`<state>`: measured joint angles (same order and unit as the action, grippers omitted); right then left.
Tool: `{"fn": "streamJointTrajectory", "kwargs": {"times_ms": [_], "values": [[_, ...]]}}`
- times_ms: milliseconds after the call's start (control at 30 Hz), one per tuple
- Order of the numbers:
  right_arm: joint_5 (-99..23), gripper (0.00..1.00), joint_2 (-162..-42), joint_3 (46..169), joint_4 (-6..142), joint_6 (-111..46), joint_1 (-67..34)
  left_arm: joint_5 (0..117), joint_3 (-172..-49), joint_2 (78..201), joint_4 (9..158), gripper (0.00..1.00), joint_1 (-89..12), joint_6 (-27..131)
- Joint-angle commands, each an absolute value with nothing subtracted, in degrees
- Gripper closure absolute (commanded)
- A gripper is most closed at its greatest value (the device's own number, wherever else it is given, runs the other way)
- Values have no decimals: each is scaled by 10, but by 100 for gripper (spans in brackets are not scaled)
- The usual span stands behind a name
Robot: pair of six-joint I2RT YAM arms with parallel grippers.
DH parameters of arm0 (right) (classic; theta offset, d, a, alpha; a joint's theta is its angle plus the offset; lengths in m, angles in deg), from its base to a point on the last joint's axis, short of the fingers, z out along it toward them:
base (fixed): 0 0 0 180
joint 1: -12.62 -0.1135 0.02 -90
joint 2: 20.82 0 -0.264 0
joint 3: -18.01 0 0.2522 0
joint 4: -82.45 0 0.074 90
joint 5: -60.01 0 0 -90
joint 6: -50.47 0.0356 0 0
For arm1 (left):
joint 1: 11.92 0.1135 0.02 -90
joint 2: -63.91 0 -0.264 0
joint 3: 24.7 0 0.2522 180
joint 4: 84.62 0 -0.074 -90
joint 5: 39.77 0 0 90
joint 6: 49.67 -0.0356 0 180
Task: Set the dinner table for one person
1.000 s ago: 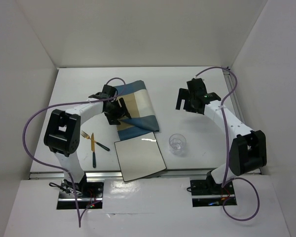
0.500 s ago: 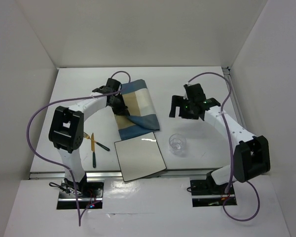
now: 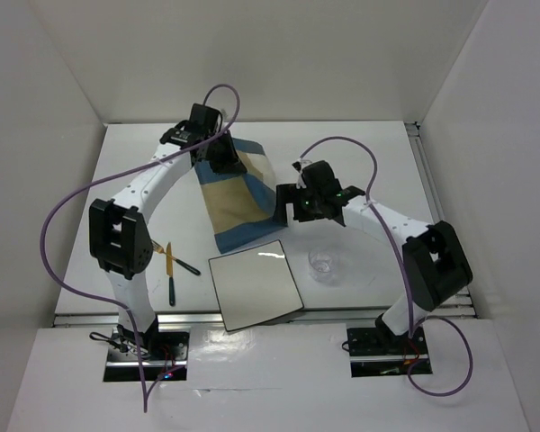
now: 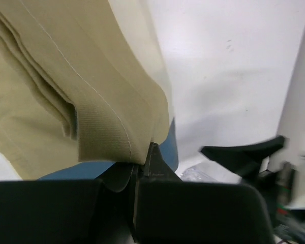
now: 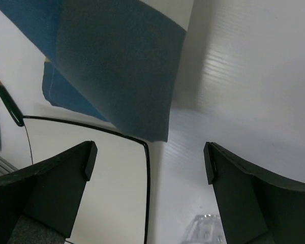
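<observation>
1. The dinner table [image 3: 360, 153], a large flat matte white tabletop, fills the floor of the white enclosure and bears everything else.
2. On it, the blue-and-tan striped cloth placemat [image 3: 238, 193] is raised at its far end. Its near blue band hangs down just beside the square white black-rimmed plate [image 3: 255, 283].
3. A small clear glass tumbler [image 3: 323, 263] stands right of the plate. The gold-and-dark-green cutlery [image 3: 171, 265] lies to its left.
4. The left gripper [image 4: 145, 152] is clamped on the placemat's folded tan edge. The right gripper [image 5: 148, 155] stands wide and holds nothing, just beside the hanging blue corner.
5. We judge the step in hand to be spreading the placemat. Next, the right jaws need to close on that free corner, then both arms draw the cloth flat, clear of the plate.
6. Against one second ago, the left jaws have closed and carried the cloth up and farther back. The right arm has swung in from the right.
</observation>
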<state>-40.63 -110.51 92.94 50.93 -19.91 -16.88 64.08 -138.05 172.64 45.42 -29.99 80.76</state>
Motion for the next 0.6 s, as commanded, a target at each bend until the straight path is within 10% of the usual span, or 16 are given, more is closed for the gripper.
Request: {"fn": "streamJointTrajectory", "kwargs": {"times_ms": [0,400,567], "values": [[-420,0,-1128,932,588,-217,-196,658,-1443,1736,428,100,-302,794],[-391,15,-1229,978,684,-154,-223,670,-1530,1729,391,100,-302,789],[-343,86,-1280,1044,650,-133,-228,665,-1563,1729,384,100,-296,789]]}}
